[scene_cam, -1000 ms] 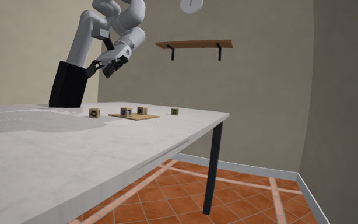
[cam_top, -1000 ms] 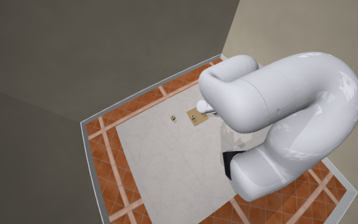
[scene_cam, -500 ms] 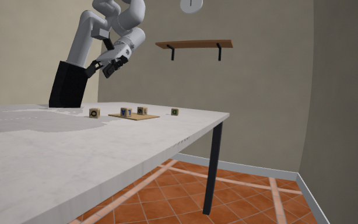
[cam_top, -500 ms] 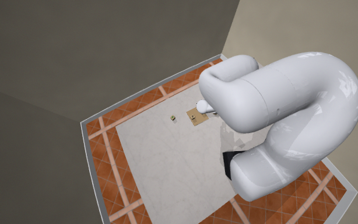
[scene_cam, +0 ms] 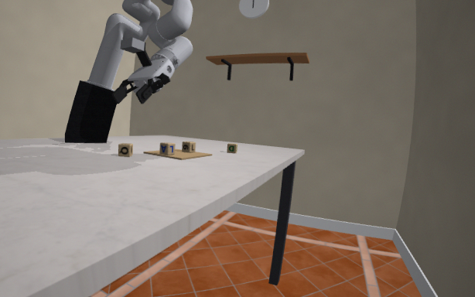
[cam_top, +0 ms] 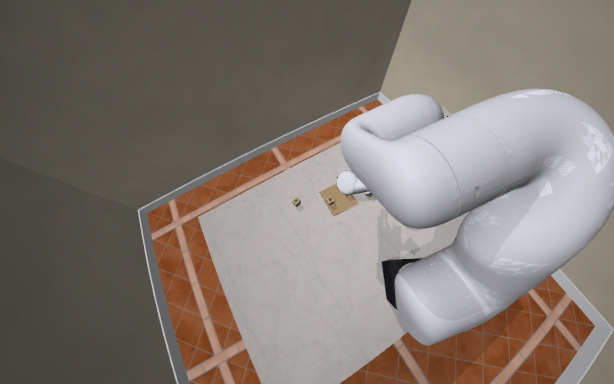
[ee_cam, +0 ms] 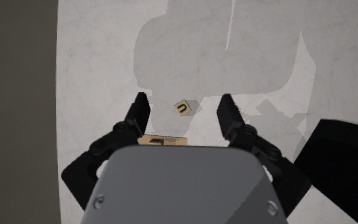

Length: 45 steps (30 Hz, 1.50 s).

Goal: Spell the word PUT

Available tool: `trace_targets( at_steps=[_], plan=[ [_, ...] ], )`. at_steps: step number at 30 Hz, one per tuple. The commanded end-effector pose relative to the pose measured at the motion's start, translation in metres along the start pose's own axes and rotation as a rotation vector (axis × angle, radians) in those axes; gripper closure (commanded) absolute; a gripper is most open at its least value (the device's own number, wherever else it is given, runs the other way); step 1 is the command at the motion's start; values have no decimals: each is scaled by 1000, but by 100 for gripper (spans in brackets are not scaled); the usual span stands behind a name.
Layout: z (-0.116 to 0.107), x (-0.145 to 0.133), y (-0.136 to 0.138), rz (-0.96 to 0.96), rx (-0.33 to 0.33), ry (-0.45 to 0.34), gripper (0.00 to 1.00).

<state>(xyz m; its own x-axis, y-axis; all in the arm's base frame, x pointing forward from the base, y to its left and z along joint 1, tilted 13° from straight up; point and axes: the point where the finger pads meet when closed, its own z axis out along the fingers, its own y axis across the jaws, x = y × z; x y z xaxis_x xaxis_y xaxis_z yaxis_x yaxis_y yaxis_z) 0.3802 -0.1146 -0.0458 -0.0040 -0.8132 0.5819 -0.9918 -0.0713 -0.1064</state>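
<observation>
The tan mat (scene_cam: 178, 155) lies on the white table, and two letter blocks stand on it: one (scene_cam: 167, 148) nearer the camera and one (scene_cam: 189, 146) behind it. Their top letters do not show in this view. A third block (scene_cam: 125, 149) lies on the table off the mat, on the robot base's side. In the wrist view it shows a U on top (ee_cam: 182, 108), turned askew. A fourth block (scene_cam: 232, 148) with a green letter lies off the mat on the far side, also in the overhead view (cam_top: 296, 202). My gripper (scene_cam: 133, 90) is open and empty, high above the U block (ee_cam: 185, 102).
The robot's black base (scene_cam: 90, 112) stands at the table's back edge. The arm hides part of the mat (cam_top: 339, 199) in the overhead view. The table edge runs down the left of the wrist view (ee_cam: 57, 100). A wall shelf (scene_cam: 257, 59) hangs far behind.
</observation>
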Motion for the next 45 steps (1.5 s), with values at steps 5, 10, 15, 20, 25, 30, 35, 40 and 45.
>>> trace_targets(
  at_steps=[5,10,15,20,25,30,35,40,45],
  plan=[
    [0,1,-1,2,2,1,0],
    [0,1,-1,1,2,0,0],
    [0,-6,-23,-123,71,-56,0],
    [-1,-13,-40,-246,137,-103,0],
    [-2,-19,-57,-390,212,-151,0],
    [-5,-25,-70,-545,291,-194,0],
    [-6,-28,-76,-639,336,-217,0],
    [-10,-32,-82,-828,424,-256,0],
    [-12,-34,-82,-988,495,-285,0]
  ],
)
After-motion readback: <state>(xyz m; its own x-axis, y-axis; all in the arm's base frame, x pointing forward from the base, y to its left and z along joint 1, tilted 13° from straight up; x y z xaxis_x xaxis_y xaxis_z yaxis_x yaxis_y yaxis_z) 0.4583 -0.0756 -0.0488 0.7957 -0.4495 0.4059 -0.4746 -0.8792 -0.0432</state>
